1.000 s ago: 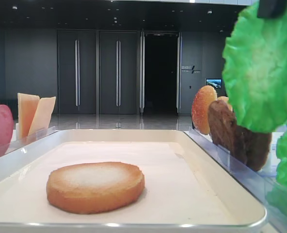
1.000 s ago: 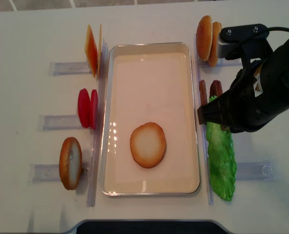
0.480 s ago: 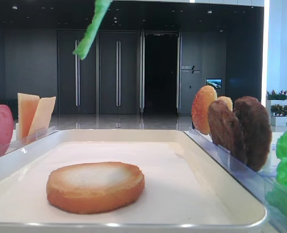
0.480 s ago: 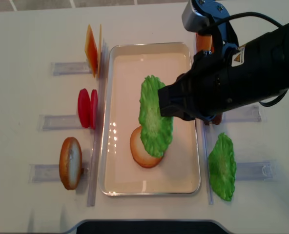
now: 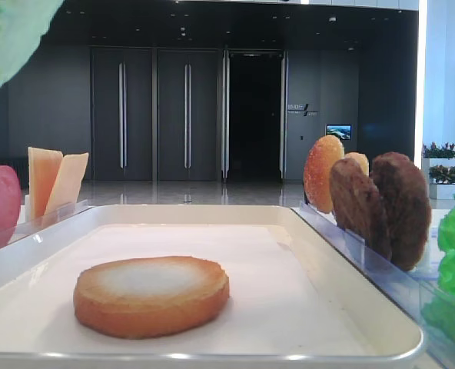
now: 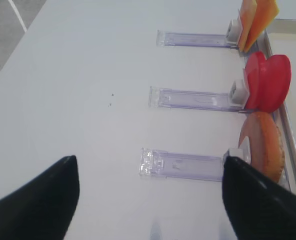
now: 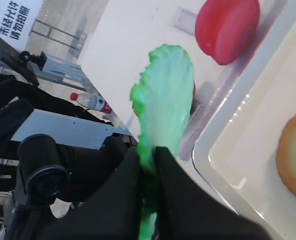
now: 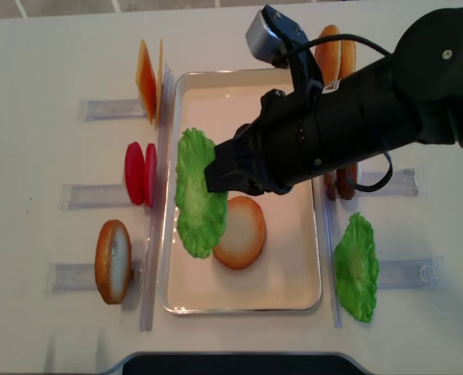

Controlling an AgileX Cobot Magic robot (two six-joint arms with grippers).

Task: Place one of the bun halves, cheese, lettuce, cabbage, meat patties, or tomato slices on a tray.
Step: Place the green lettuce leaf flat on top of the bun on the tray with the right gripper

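While it hangs over the left rim of the tray (image 8: 310,293), the lettuce (image 8: 196,194) looks light, thin and floppy, best pinched at its edge. To its right, the right gripper's fingers (image 7: 175,185) are clamped shut on the leaf's rim, beside the bun half (image 8: 241,232). Left gripper's fingers: wide open.

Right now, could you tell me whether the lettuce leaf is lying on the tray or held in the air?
In the air. The right gripper is shut on the lettuce leaf, which hangs over the tray's left rim, beside the bun half.
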